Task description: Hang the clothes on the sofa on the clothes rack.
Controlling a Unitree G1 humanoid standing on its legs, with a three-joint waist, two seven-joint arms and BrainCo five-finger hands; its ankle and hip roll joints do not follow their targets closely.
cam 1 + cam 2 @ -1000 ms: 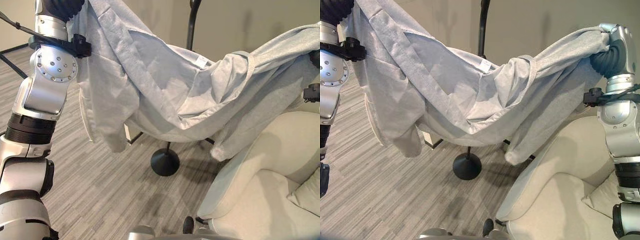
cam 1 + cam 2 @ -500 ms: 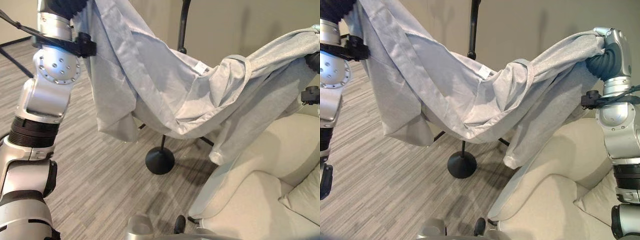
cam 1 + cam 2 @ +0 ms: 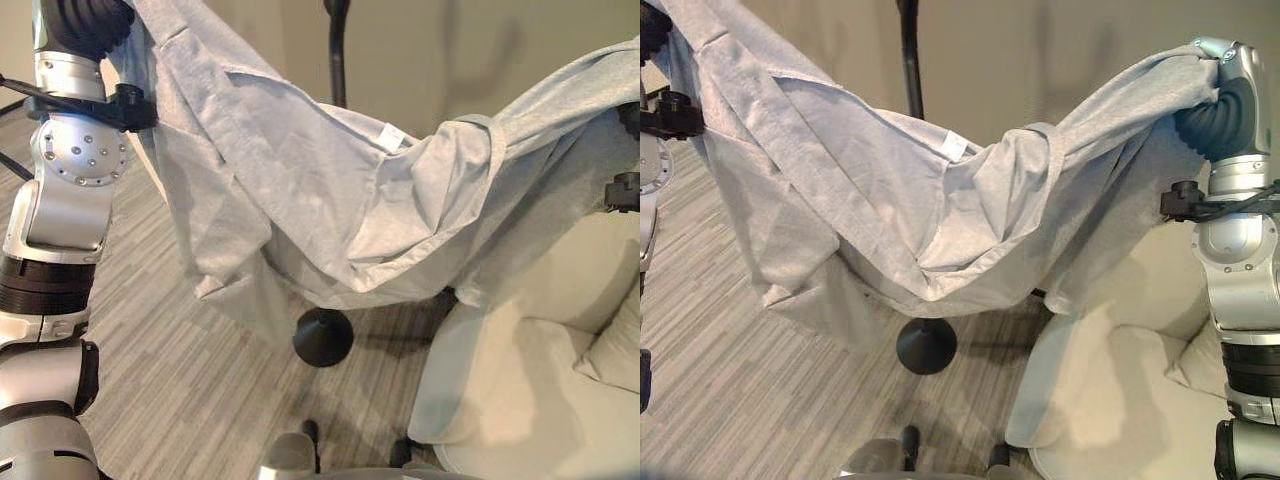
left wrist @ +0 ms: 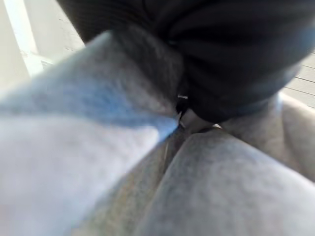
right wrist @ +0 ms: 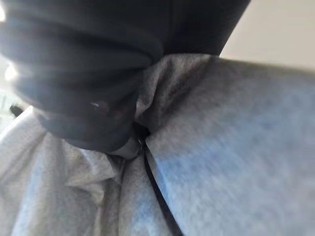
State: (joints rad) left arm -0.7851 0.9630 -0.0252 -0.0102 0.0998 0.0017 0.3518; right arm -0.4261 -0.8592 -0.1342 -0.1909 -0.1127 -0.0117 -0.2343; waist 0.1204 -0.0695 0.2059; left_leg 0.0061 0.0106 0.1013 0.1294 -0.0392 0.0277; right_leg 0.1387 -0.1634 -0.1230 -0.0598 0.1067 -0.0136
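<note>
Garment (image 3: 330, 190) lower, seemingly clenched in both hands (image 5: 88, 93).

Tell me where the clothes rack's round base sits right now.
In the left eye view the black round base stands on the striped floor, under the sagging grey garment and just left of the cream sofa.

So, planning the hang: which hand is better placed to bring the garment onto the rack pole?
Probably the left hand: its end of the grey garment hangs nearer the rack pole than the right hand's end above the sofa.
</note>
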